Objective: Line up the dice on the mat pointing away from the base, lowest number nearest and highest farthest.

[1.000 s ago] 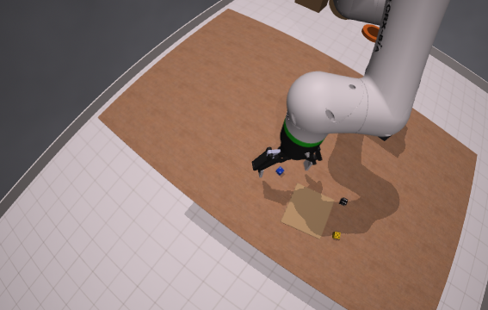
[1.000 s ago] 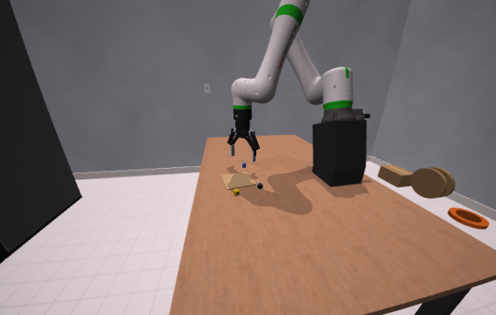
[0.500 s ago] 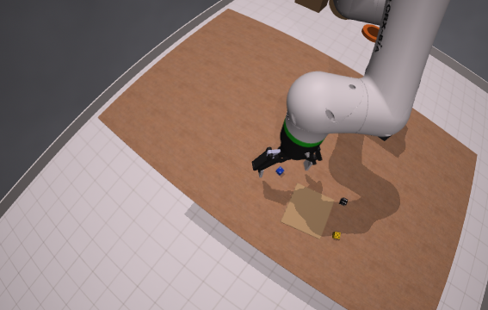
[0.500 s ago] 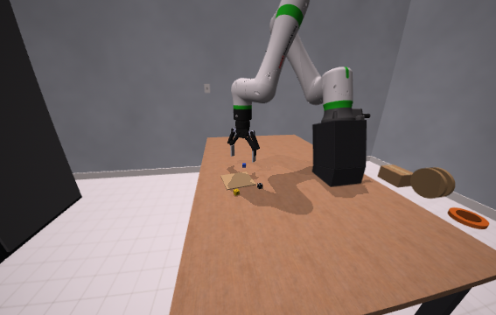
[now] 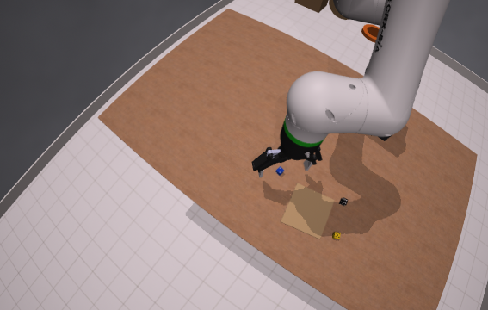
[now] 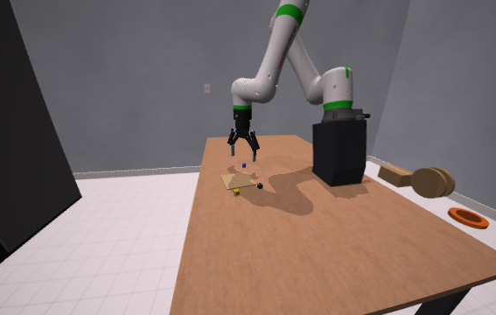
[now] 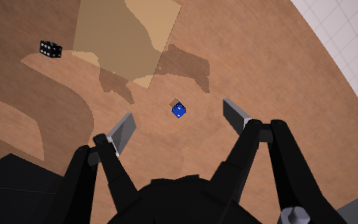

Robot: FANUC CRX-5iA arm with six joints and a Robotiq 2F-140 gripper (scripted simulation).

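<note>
Wrist view: blue die (image 5: 280, 170) (image 6: 244, 165) (image 7: 179, 110) on wooden table (image 5: 209, 108) (image 6: 300, 245) (image 7: 195, 165), off tan mat (image 5: 308, 211) (image 6: 238, 180) (image 7: 125, 40), between and below fingertips; gripper (image 5: 284, 170) (image 6: 243, 158) (image 7: 177, 113) released, holding nothing; die looks turned to pads, so best twist wrist to square them with side faces, descend straight, close gently, keep top number up; black die (image 5: 343, 201) (image 6: 260, 185) (image 7: 50, 49) and yellow die (image 5: 336, 235) (image 6: 236, 192) beside mat, for later

3 dice (image 5: 280, 170) (image 6: 244, 165) (image 7: 179, 110) — all off tan mat (image 5: 308, 211) (image 6: 238, 180) (image 7: 125, 40).
</note>
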